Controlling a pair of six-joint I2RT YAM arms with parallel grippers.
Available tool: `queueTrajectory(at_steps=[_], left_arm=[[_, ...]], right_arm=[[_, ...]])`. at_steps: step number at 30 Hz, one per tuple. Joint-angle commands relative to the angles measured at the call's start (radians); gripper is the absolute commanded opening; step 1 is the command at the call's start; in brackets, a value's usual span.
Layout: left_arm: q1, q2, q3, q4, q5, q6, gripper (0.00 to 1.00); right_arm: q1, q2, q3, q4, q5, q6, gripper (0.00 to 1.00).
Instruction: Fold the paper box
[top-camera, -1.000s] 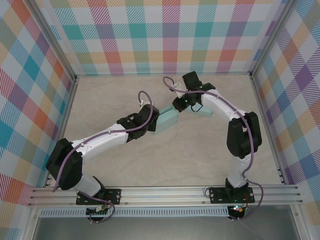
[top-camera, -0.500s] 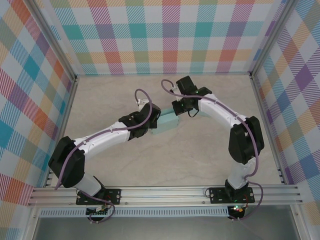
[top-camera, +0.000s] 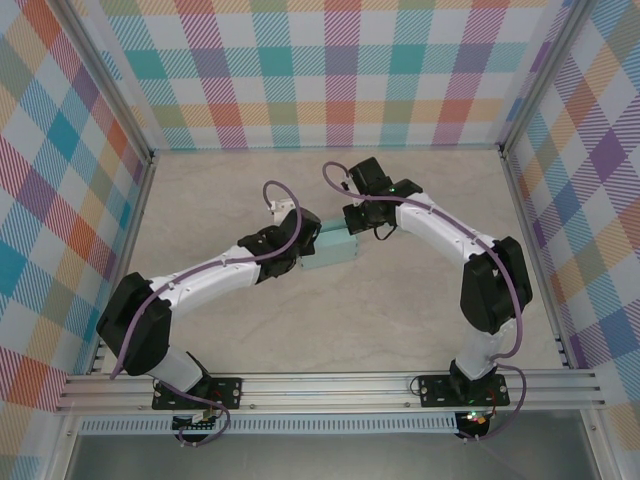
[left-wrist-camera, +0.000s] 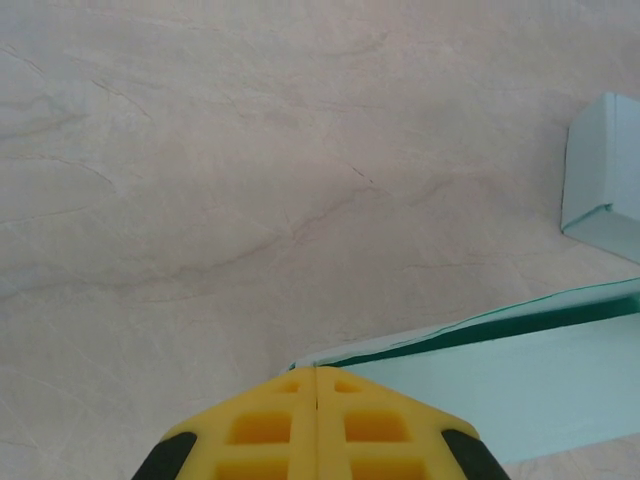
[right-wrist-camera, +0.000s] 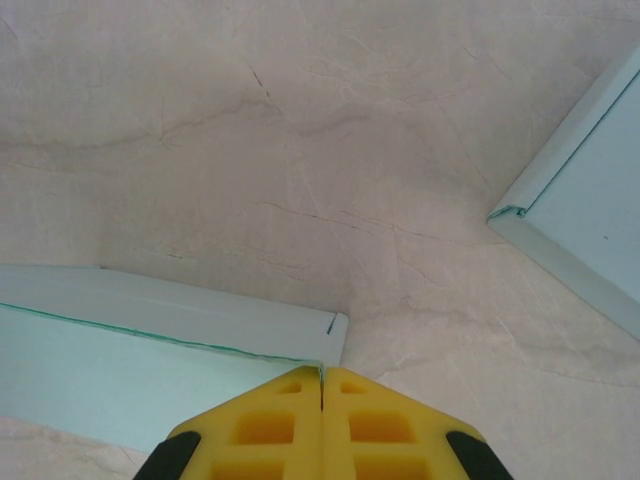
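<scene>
Left gripper (left-wrist-camera: 316, 375) and right gripper (right-wrist-camera: 321, 372), we see, are pinched closed on thin paper edges, one at each end of the paper box (top-camera: 332, 248). It lies central on the surface (top-camera: 250, 330), long axis left-right, right end tilted toward the far edge.

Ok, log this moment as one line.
left gripper shut, tip at paper box edge | right gripper shut, tip at opposite end | box open

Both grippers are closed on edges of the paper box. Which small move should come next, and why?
Probably nudge the left gripper forward against the paper box while the right gripper braces the other side: both shut tips sit at its edges, and one flap looks unfolded.
</scene>
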Motion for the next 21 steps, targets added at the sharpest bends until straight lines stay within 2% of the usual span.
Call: queueTrajectory(at_steps=[1, 12, 21], left_arm=[[-0.024, 0.004, -0.045, 0.056, 0.008, -0.014, 0.00], [-0.058, 0.002, -0.097, 0.090, -0.065, 0.012, 0.00], [-0.119, 0.016, -0.127, 0.126, -0.144, 0.017, 0.00]], right_arm=[[0.028, -0.052, -0.028, 0.028, -0.074, 0.063, 0.00], [0.041, -0.169, -0.239, 0.206, -0.054, 0.138, 0.00], [0.066, -0.167, -0.253, 0.234, -0.016, 0.195, 0.00]])
